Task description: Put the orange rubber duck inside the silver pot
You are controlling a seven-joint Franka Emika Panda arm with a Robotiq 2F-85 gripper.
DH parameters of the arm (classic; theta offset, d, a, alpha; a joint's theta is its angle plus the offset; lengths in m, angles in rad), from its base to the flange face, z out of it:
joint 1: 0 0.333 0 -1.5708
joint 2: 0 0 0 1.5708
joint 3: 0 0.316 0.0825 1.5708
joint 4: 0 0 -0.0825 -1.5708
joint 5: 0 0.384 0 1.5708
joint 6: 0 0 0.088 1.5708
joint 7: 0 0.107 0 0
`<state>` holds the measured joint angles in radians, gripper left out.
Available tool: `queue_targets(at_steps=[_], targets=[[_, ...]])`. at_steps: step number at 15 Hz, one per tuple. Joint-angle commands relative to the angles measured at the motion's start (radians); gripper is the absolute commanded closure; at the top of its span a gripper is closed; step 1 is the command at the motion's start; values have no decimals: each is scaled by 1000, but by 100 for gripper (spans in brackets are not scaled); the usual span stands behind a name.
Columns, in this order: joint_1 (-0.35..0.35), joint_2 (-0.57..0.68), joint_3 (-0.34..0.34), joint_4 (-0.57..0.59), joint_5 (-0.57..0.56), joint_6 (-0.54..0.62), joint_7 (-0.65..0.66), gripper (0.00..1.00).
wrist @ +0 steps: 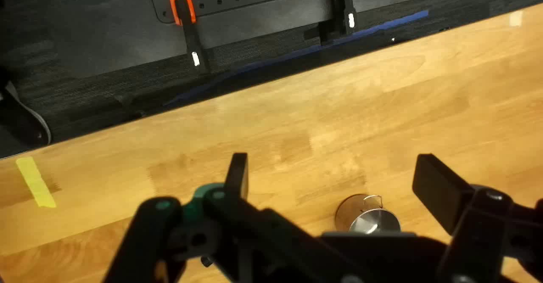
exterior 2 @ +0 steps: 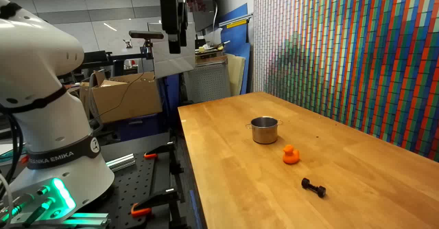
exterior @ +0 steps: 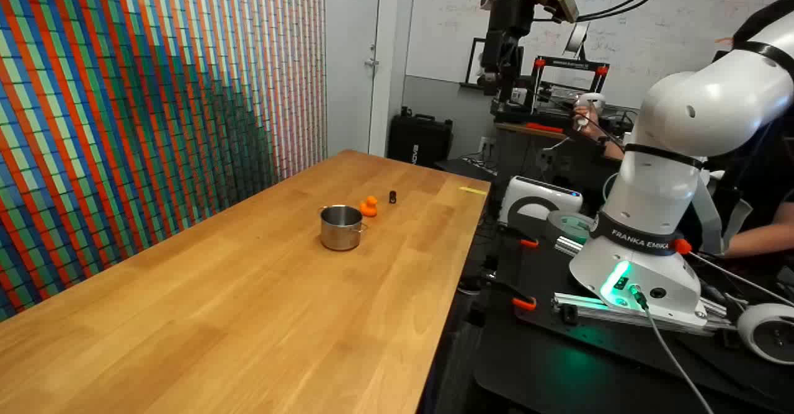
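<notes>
The orange rubber duck sits upright on the table beside the silver pot. They are apart in an exterior view, with the duck in front of the pot. The pot stands upright with two thin wire handles. In the wrist view the pot is partly covered by the gripper body, and the duck is hidden. My gripper is open with nothing between its fingers. It is high above the table in both exterior views.
A small black dumbbell lies on the wooden table near the duck. Yellow tape marks the table near an edge. Black clamps with orange handles are on the robot's bench. A patterned wall runs along the table's far side.
</notes>
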<state>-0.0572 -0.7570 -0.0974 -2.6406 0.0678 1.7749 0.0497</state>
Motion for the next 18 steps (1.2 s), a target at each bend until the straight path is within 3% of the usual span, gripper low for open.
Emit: queue_targets(at_steps=[1, 11, 15, 18], targets=[[-13, 1, 11, 3, 7, -2, -8, 0], [-10, 6, 17, 3, 6, 16, -7, 0], [6, 153, 46, 59, -5, 171, -12, 0], [6, 328, 75, 129, -21, 336, 5, 0]])
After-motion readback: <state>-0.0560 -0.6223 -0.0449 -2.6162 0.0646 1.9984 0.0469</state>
